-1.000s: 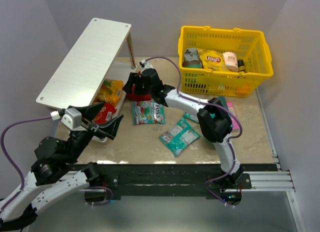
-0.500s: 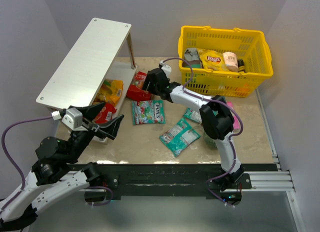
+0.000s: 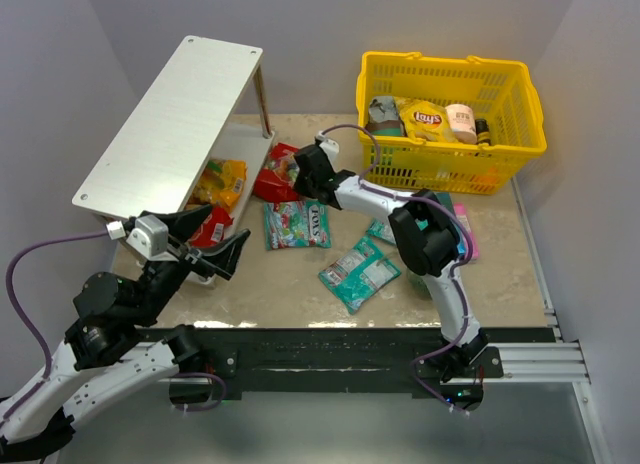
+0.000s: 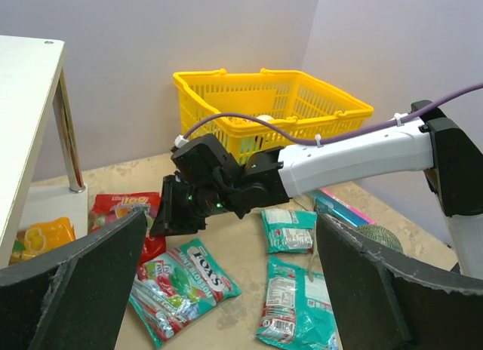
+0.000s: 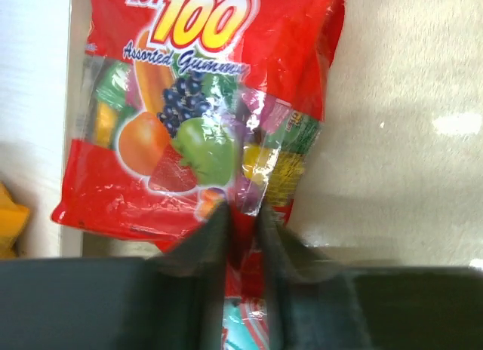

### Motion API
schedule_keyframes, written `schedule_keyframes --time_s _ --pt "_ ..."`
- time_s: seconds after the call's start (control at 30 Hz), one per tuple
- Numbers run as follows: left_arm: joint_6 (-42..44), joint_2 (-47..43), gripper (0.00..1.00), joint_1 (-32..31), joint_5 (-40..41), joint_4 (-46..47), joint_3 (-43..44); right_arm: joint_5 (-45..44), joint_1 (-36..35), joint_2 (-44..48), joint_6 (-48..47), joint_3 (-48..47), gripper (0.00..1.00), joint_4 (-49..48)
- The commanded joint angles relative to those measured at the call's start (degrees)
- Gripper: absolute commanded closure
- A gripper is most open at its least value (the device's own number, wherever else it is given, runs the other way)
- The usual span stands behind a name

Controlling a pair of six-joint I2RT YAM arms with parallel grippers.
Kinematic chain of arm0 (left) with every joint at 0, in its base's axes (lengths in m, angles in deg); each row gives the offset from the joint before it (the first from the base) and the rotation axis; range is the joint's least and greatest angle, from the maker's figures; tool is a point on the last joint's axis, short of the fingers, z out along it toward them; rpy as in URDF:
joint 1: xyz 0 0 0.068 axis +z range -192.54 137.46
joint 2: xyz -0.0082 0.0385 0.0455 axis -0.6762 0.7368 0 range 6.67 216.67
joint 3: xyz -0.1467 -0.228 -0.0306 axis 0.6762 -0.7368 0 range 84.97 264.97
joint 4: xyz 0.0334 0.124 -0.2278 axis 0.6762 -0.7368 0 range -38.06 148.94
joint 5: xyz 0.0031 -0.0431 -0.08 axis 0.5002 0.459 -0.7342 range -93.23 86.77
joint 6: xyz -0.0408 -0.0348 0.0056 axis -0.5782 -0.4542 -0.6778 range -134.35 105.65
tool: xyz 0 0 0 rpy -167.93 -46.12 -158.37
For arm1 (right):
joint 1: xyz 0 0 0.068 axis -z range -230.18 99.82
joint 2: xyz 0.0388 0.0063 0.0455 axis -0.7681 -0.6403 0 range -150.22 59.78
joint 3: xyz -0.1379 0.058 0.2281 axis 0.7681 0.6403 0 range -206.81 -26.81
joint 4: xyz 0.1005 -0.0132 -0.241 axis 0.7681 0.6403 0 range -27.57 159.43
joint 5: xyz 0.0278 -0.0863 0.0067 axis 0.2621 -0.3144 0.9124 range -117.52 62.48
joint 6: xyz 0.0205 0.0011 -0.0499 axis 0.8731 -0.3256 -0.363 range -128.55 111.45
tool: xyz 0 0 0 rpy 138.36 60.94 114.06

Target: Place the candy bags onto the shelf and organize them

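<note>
The table carries the long white shelf at the left rear, running away from the arms, and a yellow basket at the right rear. The right arm reaches across the table to the shelf's far-right end. The left arm hangs by the shelf's front corner.

Loose on the table lie a green-white bag and teal bags. An orange bag already sits on the lower tier.

The red bag lies flat beside the shelf leg, with one side lapping over the lower tier's white edge. In the wrist view its long axis runs straight away from the right pincer, whose fingers stand nearly together with the bag's near short edge between them. It looks like a pinch on that seam.

The left pincer stands wide apart and holds nothing.

The shelf lies just to the left of the held bag, so the right arm is the nearer one, and the move probably calls for a short sideways carry onto the tier.
</note>
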Motion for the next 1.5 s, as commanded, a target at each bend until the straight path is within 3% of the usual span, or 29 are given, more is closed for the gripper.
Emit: schedule_keyframes --time_s 0.0,0.03,0.2,0.4,0.53,0.67,0.77,0.83,0.87,0.97,1.03,1.17,1.3,1.47 --pt "0.4 0.7 0.01 0.4 -0.8 1.8 0.0 -0.3 -0.3 6.1 -2.1 4.5 0.96 -0.4" --pt "0.4 0.8 0.0 0.4 -1.2 1.8 -0.1 -0.2 -0.1 7.2 -2.9 6.7 1.0 -0.5" --pt "-0.1 2.6 0.01 0.4 -2.6 1.7 0.4 6.1 -0.2 16.4 -12.9 14.6 1.0 -1.4" --pt "-1.9 7.8 0.0 0.4 -5.2 0.0 3.0 12.3 -0.1 26.2 -25.6 24.7 1.0 4.3" --pt "-3.3 11.8 0.0 0.4 -8.4 -1.7 5.2 6.9 -0.1 32.0 -30.5 30.3 1.0 10.3" --pt "-4.3 15.8 0.0 0.4 -10.9 -1.0 6.1 -5.2 0.7 34.6 -29.9 29.6 1.0 11.6" --pt "-4.4 17.7 0.0 0.4 -11.9 -1.0 7.1 -18.3 1.0 33.2 -29.2 27.3 0.88 11.3" --pt "-4.6 18.0 0.0 0.4 -12.3 -1.3 7.2 -23.1 1.1 32.1 -29.1 26.5 0.69 10.1" --pt "-4.6 18.0 0.0 0.4 -12.3 -1.4 7.1 -23.9 1.0 32.0 -28.0 26.0 0.58 10.1" --pt "-4.5 17.3 0.0 0.4 -11.6 -1.9 7.1 -25.0 0.4 34.9 -24.4 27.1 0.4 9.3" --pt "-4.0 16.4 0.0 0.4 -10.9 -1.8 6.7 -21.2 0.4 39.2 -20.2 30.4 0.35 8.9" --pt "-3.4 15.1 0.0 0.4 -9.9 -1.0 5.6 -13.6 0.4 45.9 -4.2 38.8 0.16 7.3" --pt "-3.0 14.2 0.01 0.4 -9.5 0.4 4.2 -7.2 0.4 50.7 9.8 50.4 0.09 0.4" --pt "-2.6 13.4 0.0 0.4 -8.4 -0.2 3.9 -1.5 0.2 50.2 25.7 54.0 0.09 -4.6"
